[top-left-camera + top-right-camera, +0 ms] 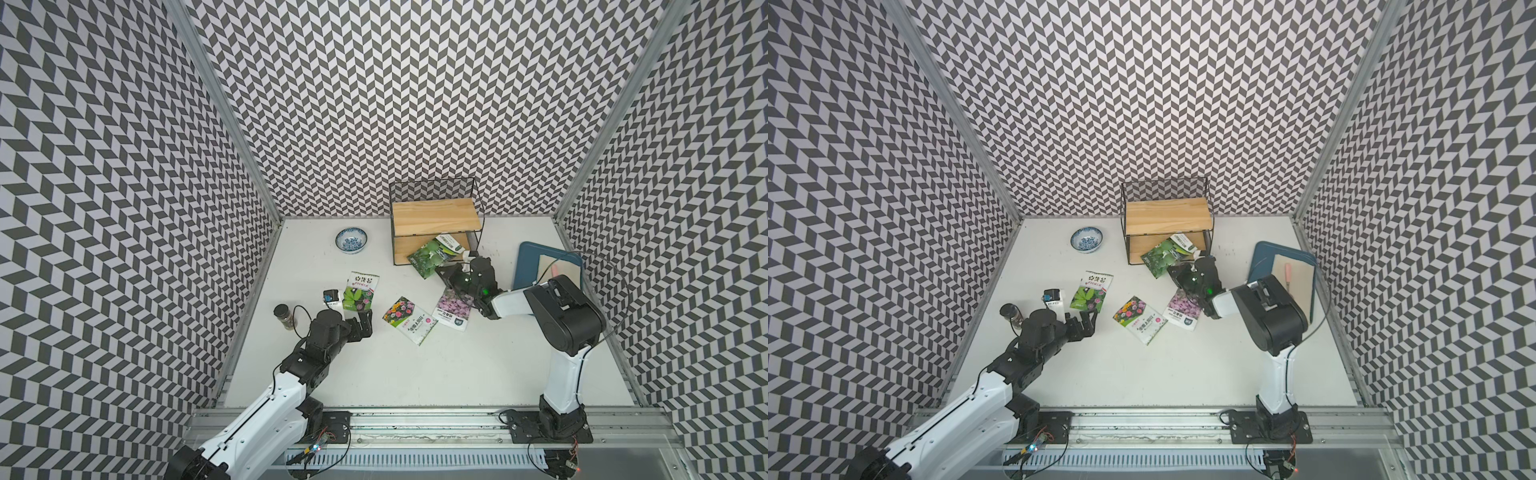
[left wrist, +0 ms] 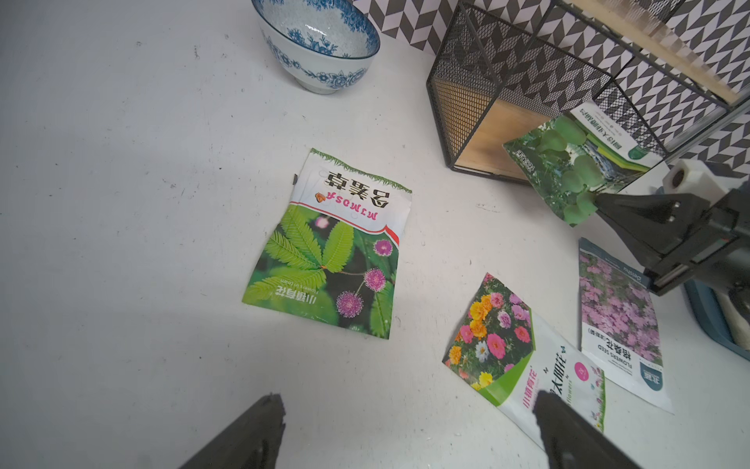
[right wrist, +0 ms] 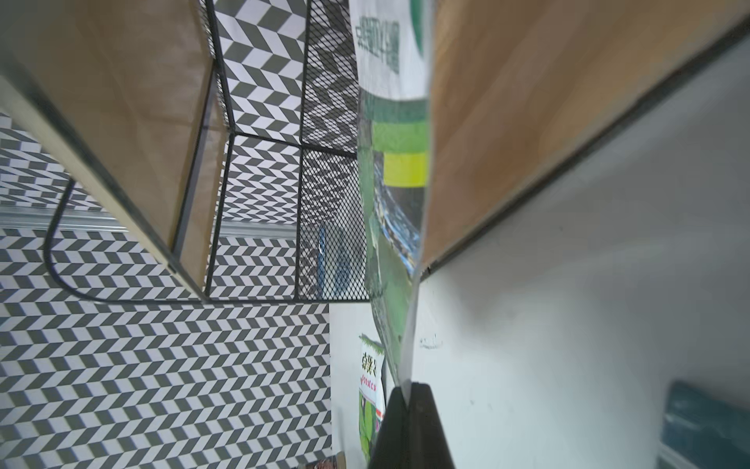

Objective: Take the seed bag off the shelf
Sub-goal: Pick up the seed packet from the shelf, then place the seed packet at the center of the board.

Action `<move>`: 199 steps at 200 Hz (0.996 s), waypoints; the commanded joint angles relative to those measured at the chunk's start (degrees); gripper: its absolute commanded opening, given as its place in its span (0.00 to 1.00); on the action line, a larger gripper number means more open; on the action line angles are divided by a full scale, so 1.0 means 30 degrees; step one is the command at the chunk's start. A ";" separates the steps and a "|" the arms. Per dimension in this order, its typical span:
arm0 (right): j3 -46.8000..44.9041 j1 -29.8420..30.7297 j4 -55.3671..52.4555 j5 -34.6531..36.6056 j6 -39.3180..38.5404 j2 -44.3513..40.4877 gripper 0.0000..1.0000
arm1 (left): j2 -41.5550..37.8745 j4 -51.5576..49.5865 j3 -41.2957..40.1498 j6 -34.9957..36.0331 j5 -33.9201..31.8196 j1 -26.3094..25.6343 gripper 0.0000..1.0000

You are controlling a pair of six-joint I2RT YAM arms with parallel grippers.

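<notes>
The shelf (image 1: 434,216) (image 1: 1167,216) stands at the back of the table, a black wire rack with two wooden boards. A green seed bag (image 1: 432,255) (image 1: 1163,254) (image 2: 568,174) sticks out of the front of its lower tier, far end still over the lower board, tilted. My right gripper (image 1: 439,272) (image 1: 1172,272) (image 3: 406,392) is shut on the bag's near corner; in the right wrist view the bag (image 3: 399,195) runs edge-on from the jaws to the lower board. My left gripper (image 1: 365,322) (image 1: 1090,321) (image 2: 406,402) hovers open over the table, left of centre, holding nothing.
Three other seed packets lie flat: mimosa (image 1: 360,291), mixed flowers (image 1: 409,320), pink flowers (image 1: 453,309) under the right wrist. A blue-patterned bowl (image 1: 351,240) sits left of the shelf. A jar (image 1: 284,316) and small box (image 1: 332,298) stand far left. A blue tray (image 1: 525,266) lies right.
</notes>
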 commanded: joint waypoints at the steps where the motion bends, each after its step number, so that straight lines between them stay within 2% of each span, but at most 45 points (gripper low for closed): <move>1: -0.1153 0.0187 0.2017 -0.0608 0.0367 -0.0805 0.00 | -0.0168 0.0504 -0.0179 0.0072 0.0111 0.0072 1.00; 53: -0.3129 0.1117 0.2764 -0.0948 0.0280 -0.1410 0.00 | -0.0117 0.0503 -0.0150 0.0071 0.0111 0.0096 1.00; 115: -0.5250 0.2030 0.4600 -0.1499 0.0618 -0.0854 0.00 | 0.0015 0.0488 -0.0095 0.0041 0.0111 0.0093 1.00; 164: -0.5387 0.2145 0.3212 -0.0860 -0.0394 -0.1301 0.00 | 0.0264 0.0570 -0.0062 0.0038 0.0111 0.0097 1.00; 199: -0.3732 0.2142 0.0580 -0.0800 -0.1702 -0.1081 0.00 | 0.0198 0.0563 -0.0062 0.0056 0.0136 0.0086 1.00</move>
